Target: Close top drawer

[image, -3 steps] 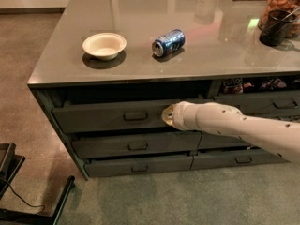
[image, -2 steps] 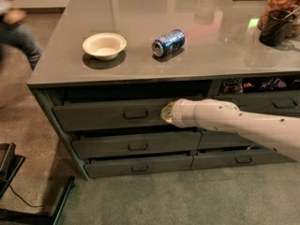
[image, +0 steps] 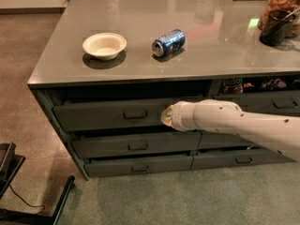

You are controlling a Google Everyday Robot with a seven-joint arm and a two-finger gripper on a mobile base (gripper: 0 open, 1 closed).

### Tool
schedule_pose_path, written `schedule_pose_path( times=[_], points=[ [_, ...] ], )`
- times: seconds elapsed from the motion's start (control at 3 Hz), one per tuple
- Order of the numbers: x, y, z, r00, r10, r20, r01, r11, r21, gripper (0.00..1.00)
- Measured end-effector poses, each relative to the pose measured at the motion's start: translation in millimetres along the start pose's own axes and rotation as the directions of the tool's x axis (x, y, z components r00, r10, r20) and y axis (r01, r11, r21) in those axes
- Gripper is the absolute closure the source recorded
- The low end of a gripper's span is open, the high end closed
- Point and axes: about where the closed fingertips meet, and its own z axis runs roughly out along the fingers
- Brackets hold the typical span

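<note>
The top drawer is the tallest dark grey front of the left stack, with a small bar handle at its centre. It stands slightly pulled out, with a dark gap between it and the counter. My gripper is at the end of the white arm that reaches in from the right. It sits against the drawer front, just right of the handle.
Two slimmer grey drawers lie below it. The right-hand drawer shows snack packets. On the grey counter are a white bowl, a blue can on its side and jars at the far right. A black frame stands on the floor at the lower left.
My gripper has stayed at the drawer front and hardly shifted. A person seen at the upper left has moved to the top edge, still just in sight.
</note>
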Motion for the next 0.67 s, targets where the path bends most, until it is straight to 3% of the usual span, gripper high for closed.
schedule_pose_path(
  times=[0.33, 0.67],
  points=[
    [-6, 25, -30, 0.999, 0.029, -0.033, -0.031, 0.9973, -0.066, 1.00],
    [-18, 52, -76, 0.994, 0.071, -0.080, -0.081, 0.9879, -0.132, 1.00]
  ],
)
